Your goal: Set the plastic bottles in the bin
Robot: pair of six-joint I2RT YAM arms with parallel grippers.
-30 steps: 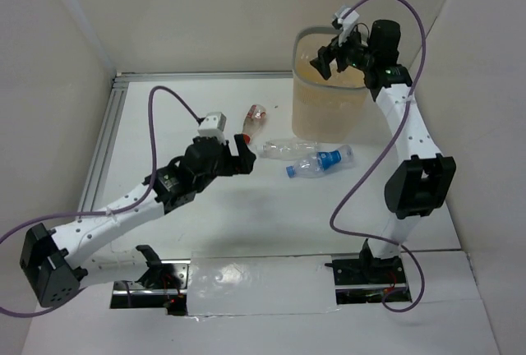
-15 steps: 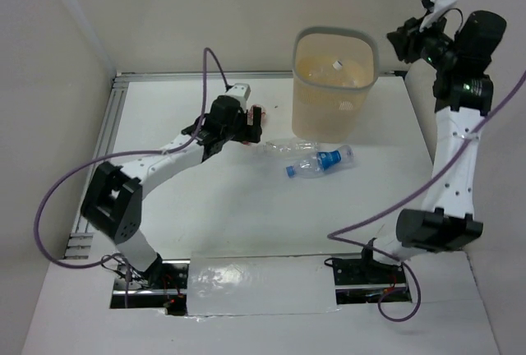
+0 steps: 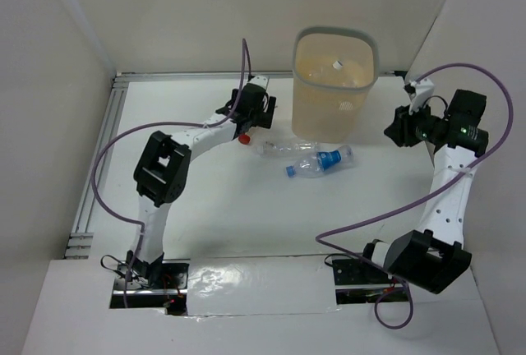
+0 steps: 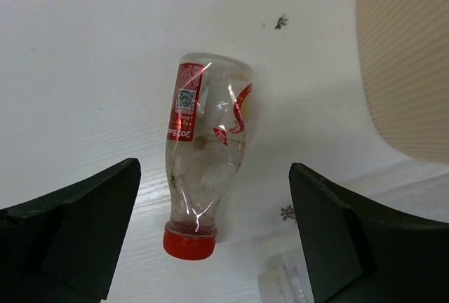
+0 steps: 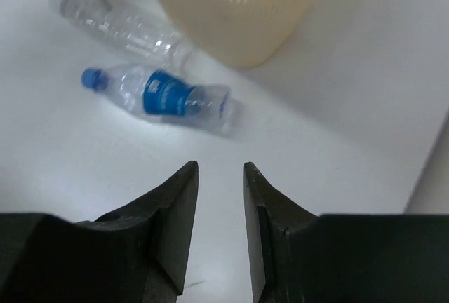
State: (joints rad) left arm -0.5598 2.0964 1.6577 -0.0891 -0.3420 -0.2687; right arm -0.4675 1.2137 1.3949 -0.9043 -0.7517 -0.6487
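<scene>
A clear bottle with a red cap [image 4: 207, 149] and red label lies on the white table, left of the bin [image 3: 329, 112]. My left gripper [image 4: 214, 170] hovers over it, open wide, one finger on each side and neither touching. In the top view only its red cap [image 3: 244, 138] shows below my left gripper [image 3: 255, 112]. A clear bottle [image 3: 283, 149] and a blue-label bottle [image 3: 320, 162] lie in front of the bin. My right gripper [image 3: 394, 131] hangs right of the bin, and in the wrist view its jaws stand slightly apart with nothing between them [image 5: 219, 166].
White walls enclose the table on the left, back and right. A metal rail [image 3: 103, 154] runs along the left edge. The bin wall [image 5: 238, 8] fills the top of the right wrist view, with the blue-label bottle [image 5: 165, 96] and the clear bottle [image 5: 119, 26] beneath it.
My right arm swung from above the bin down to its right side, and its jaws narrowed. My left arm reached forward until its open gripper stood over the red-capped bottle.
</scene>
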